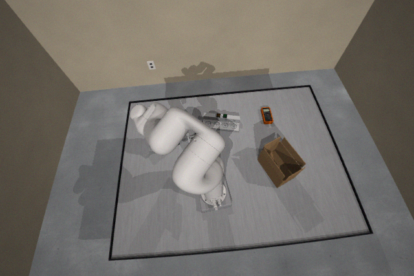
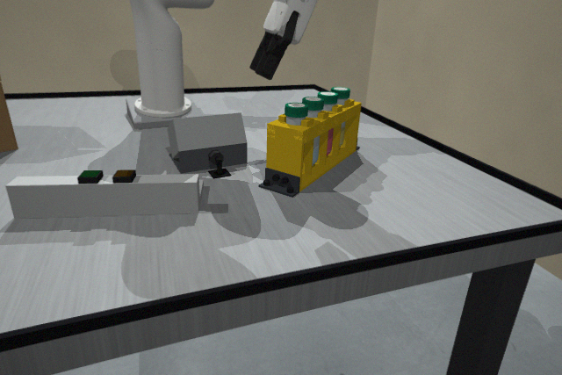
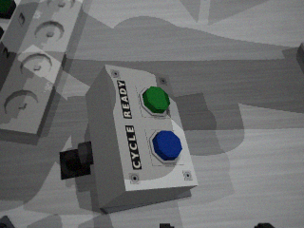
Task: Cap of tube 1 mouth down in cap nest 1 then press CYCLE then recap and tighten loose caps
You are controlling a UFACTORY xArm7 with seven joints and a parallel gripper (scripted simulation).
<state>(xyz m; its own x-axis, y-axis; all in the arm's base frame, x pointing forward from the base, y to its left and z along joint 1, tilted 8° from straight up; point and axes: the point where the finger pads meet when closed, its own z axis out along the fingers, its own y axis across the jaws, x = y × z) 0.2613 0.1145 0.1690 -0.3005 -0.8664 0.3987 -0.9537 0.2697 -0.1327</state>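
The black two-fingered gripper is seen hanging in the air above the table, tilted downward, well above the grey sloped key housing; its fingers are held partly apart and nothing is gripped between them. From the wrist view the housing is looked down upon, and the green octagonal READY key and the blue octagonal CYCLE key are both seen unlit. The yellow decapping station is seen just beside the housing, and all four green-rimmed screw caps are seated on their tubes. The grey cap tray is laid out nearer the exterior camera, with a dark green lamp and a dark amber lamp on top; round cap nests are glimpsed at the wrist view's left edge. An orange handheld multimeter and an open brown cardboard box are seen well apart from the station on the pale wood-grain table.
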